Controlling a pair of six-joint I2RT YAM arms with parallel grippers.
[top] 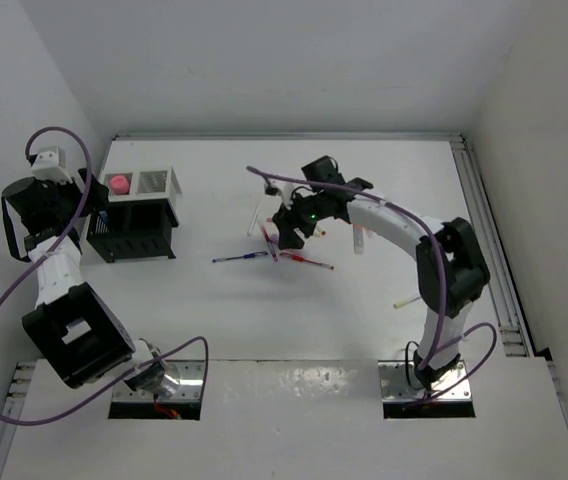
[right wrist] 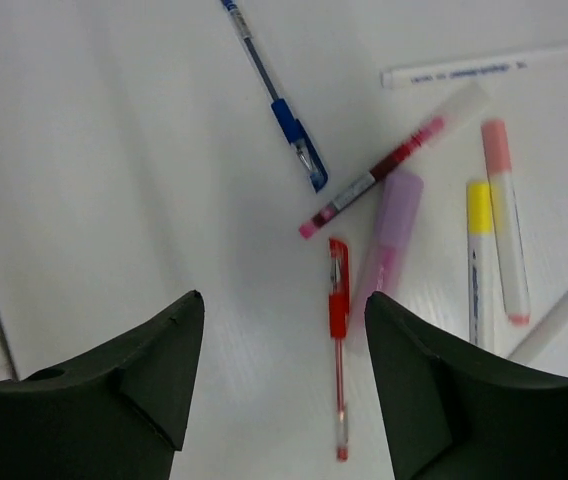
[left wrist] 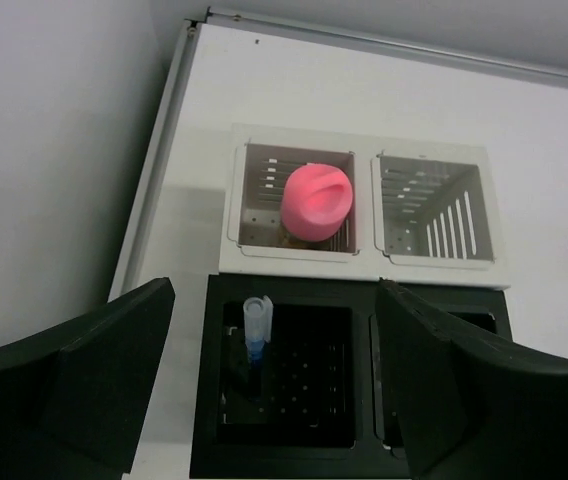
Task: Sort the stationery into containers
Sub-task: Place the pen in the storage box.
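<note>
Top external: right end effector (top: 289, 225) hovers over the loose pens (top: 304, 262) mid-counter (top: 264, 320), well apart from the left end effector (top: 89, 205). Left wrist: the left one is released and empty above the black organizer (left wrist: 204, 400) (blue pen (left wrist: 256, 335) inside). Right wrist: released, it has the red pen (right wrist: 338, 340) just ahead, long axis across its closing line.

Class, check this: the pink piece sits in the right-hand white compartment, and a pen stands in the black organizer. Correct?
No: the left wrist view shows the pink piece in the left-hand white compartment. The pen does stand in the black organizer.
</note>
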